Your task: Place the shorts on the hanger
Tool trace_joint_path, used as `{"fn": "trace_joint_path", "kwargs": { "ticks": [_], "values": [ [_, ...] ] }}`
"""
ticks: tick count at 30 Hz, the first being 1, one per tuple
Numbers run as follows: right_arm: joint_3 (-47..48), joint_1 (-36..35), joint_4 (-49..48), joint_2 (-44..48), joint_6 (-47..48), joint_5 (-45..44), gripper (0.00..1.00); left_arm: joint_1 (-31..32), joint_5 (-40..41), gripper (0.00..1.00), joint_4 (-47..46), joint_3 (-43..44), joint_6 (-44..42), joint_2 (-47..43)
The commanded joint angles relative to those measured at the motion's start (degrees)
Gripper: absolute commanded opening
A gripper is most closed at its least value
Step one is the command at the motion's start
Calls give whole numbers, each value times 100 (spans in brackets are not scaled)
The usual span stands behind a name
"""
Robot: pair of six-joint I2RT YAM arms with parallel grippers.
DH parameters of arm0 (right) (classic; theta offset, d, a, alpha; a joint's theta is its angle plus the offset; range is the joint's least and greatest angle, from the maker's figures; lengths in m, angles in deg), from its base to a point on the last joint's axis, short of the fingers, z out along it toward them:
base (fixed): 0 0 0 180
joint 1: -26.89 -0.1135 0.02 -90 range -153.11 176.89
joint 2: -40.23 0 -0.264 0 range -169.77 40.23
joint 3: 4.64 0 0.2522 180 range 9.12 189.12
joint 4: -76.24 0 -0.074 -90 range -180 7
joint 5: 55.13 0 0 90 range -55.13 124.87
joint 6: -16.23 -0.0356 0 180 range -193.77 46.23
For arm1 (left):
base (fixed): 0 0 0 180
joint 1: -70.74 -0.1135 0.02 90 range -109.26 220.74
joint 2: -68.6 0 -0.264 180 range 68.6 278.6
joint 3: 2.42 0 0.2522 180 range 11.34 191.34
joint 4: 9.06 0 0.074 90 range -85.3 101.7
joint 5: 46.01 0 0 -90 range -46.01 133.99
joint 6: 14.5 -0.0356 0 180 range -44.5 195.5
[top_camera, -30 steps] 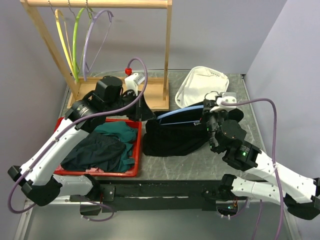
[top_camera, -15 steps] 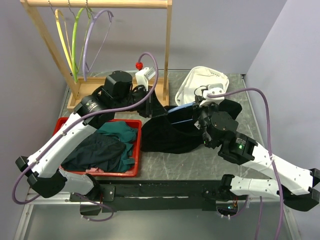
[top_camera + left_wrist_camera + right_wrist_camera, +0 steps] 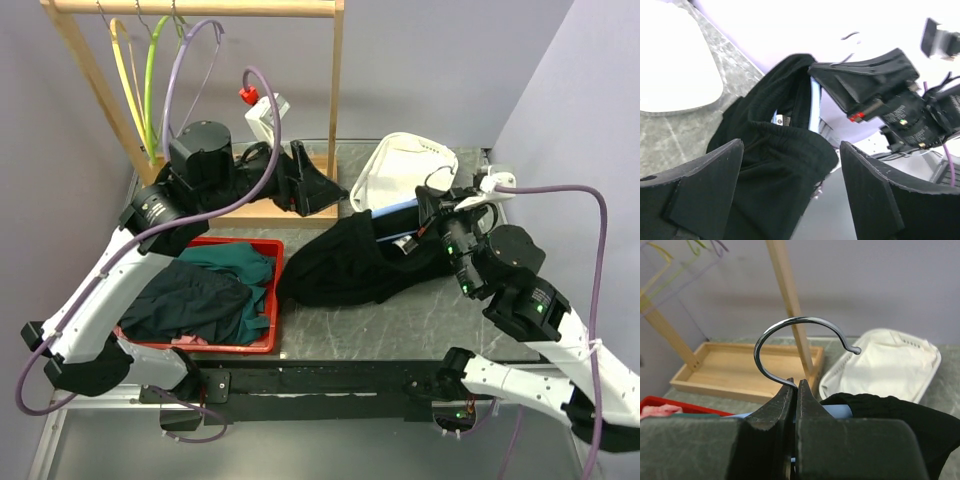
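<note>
The grey desk (image 3: pixel 400 320) carries a wooden rack (image 3: pixel 335 100) at the back left, with a red bin (image 3: pixel 275 300) of clothes in front of it. The black shorts (image 3: pixel 350 265) hang in the air over the desk between the bin and the right arm, their far end draped over the hanger. A white tray (image 3: pixel 400 165) sits just behind them. The light blue hanger (image 3: pixel 395 209) is tilted, with one arm buried in the shorts and its metal hook free above. The right hand (image 3: pixel 795 390) is clamped tight on the hanger at the base of the hook. The left hand (image 3: pixel 790 150) hovers by the waistband, fingers wide apart, gripping nothing.
</note>
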Motion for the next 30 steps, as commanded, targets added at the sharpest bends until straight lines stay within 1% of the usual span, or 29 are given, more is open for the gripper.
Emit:
{"fn": "trace_joint_path", "kwargs": {
  "ticks": [1,2,4,6,8,9,10,11,12,13,15,16,19,22,24,25,26,27,30],
  "values": [
    [-140,810,162,135,-855,1084,0,23,295,84,63,-7,-670,-395],
    [69,907,354,117,-855,1137,0,32,618,83,213,19,-847,-422],
    [377,1013,636,-40,-829,1338,0,40,761,82,591,3,-1337,-509],
    [738,1013,997,-172,-838,1357,0,137,919,78,768,-102,-1621,-554],
    [844,1013,1173,-287,-873,1357,0,575,1462,74,909,-208,-1850,-633],
    [845,1013,1200,-305,-882,1374,0,759,1952,73,875,-391,-1894,-668],
    [845,1022,1226,-313,-899,1392,0,1083,2218,72,857,-498,-1947,-738],
    [854,1013,1261,-322,-943,1418,0,1234,2438,72,848,-577,-1973,-756],
    [845,1013,1270,-322,-952,1453,0,1366,2702,71,865,-691,-2008,-756],
    [862,1013,1288,-331,-961,1480,0,1603,3200,72,883,-736,-2035,-756],
    [880,1013,1332,-349,-979,1559,0,1850,3730,72,935,-841,-2131,-704],
    [889,1013,1341,-349,-987,1585,0,2060,4202,72,918,-885,-2262,-686],
    [906,1013,1420,-366,-987,1691,0,2299,4742,74,831,-1008,-2430,-607],
    [941,1022,1472,-366,-961,1726,0,2396,4621,75,725,-1096,-2457,-519],
    [968,1013,1543,-384,-935,1709,0,2431,4279,77,620,-1280,-2448,-571],
    [977,1013,1586,-384,-917,1700,0,2449,4199,77,410,-1385,-2431,-615],
    [977,1022,1587,-393,-908,1708,0,2457,4042,81,304,-1491,-2413,-667],
    [977,1013,1587,-375,-908,1709,0,2466,3945,82,207,-1683,-2378,-755],
    [968,1013,1613,-375,-891,1735,0,2466,3550,83,66,-1930,-2282,-791]
  ]
}}
